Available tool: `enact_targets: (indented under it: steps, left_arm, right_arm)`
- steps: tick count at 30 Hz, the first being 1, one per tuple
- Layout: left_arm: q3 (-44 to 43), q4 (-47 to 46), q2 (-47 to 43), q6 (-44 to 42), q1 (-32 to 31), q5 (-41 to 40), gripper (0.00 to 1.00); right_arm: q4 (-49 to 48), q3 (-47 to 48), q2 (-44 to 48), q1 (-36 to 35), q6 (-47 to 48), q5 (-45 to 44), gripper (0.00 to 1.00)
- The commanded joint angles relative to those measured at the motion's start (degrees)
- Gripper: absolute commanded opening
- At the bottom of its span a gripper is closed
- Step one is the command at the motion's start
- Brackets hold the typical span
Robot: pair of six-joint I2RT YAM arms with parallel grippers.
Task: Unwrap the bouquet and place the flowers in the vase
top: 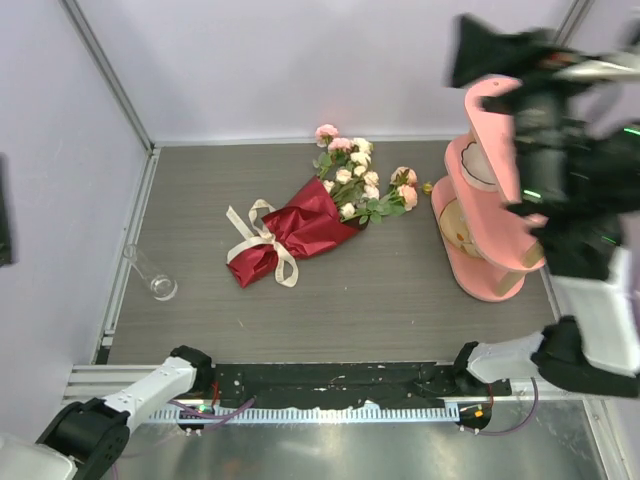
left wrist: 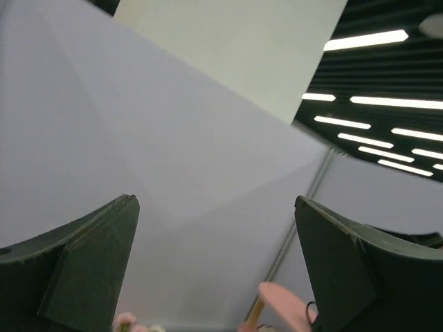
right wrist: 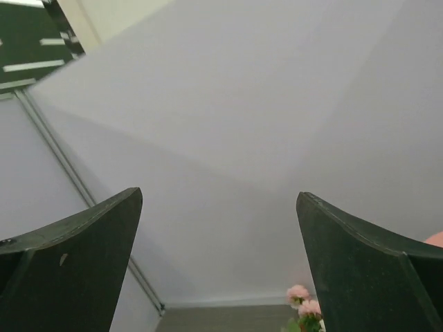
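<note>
Shows the bouquet [top: 300, 228] lying on its side in the middle of the table [top: 400, 290], wrapped in dark red paper and tied with a cream ribbon bow [top: 258, 238]. Has the flowers [top: 360, 180] pointing toward the back wall. Places the vase [top: 150, 272] near the table's left edge, well apart from the bouquet. Sets a pink tiered stand [top: 485, 220] at the right. Holds the left gripper [left wrist: 214, 202] aimed at the wall, jaws spread wide, gripping nothing. Holds the right gripper [right wrist: 219, 196] likewise, wide apart and empty.

Pink tiered stand [top: 490, 288] at right, grey wood-grain tabletop [top: 380, 300], pale enclosure walls [top: 300, 60]
</note>
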State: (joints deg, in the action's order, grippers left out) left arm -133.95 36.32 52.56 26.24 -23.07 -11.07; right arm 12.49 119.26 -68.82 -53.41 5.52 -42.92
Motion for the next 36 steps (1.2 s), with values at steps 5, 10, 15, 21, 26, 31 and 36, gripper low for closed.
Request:
enact_targets:
  steps: [5,10,15,21,26,31,36]
  left_arm:
    - [7.81,21.78,9.41,-6.99,0.13,-4.49,1.00]
    - [14.40,20.82,8.53,-5.42,0.13,-5.98,1.00]
    - [21.08,19.68,8.01,-2.69,0.04,-5.72,1.00]
    - [38.75,15.02,6.77,3.64,0.22,-4.93,1.00]
    - [44.90,14.23,11.86,5.66,3.28,-0.37,1.00]
    - [51.23,9.40,17.31,7.24,10.49,13.52,1.00]
    - [59.94,0.87,17.84,10.13,12.43,12.31,1.00]
  right_arm:
    - [11.33,2.12,-24.17,-0.82,-7.80,2.05,1.00]
    - [10.62,-2.27,-24.78,-0.91,-10.78,4.59,1.00]
    - [11.06,-6.23,-26.02,-0.82,-15.27,8.81,1.00]
    - [10.63,-14.04,-29.09,-0.82,-21.60,16.80,1.00]
    - [8.09,-21.08,-30.76,-0.73,-24.94,22.25,1.00]
    - [4.92,-29.43,-31.03,-0.73,-26.52,27.00,1.00]
    - [1.58,-38.73,-27.53,0.14,-27.58,29.46,0.99]
